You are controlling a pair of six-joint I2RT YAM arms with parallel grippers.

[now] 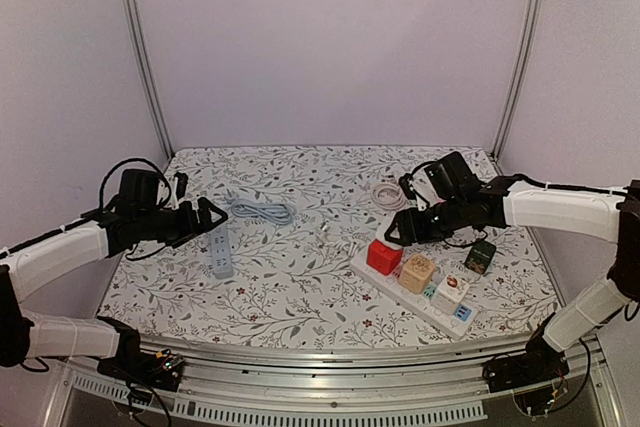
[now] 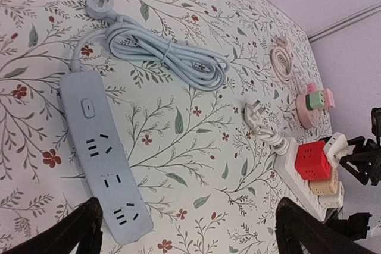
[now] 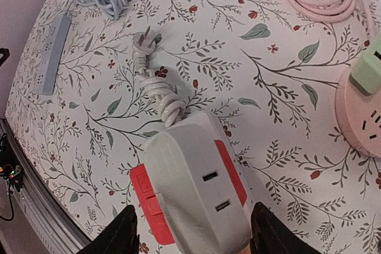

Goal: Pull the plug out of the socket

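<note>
we reckon plug [image 3: 199,185] light, rigid, slick plastic. sits on top of red cube [image 1: 383,257] on strip. right end effector [image 3: 193,224] closing on its flat sides. left end effector [image 2: 187,221] wide open, empty.

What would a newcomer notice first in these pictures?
First comes the white plug adapter, between the right gripper's still-open fingers at the far end of the white power strip, on top of a red cube adapter on the table's right side. Next, the pale blue power strip with its bundled cord lies on the left, with the open left gripper hovering near it.
</note>
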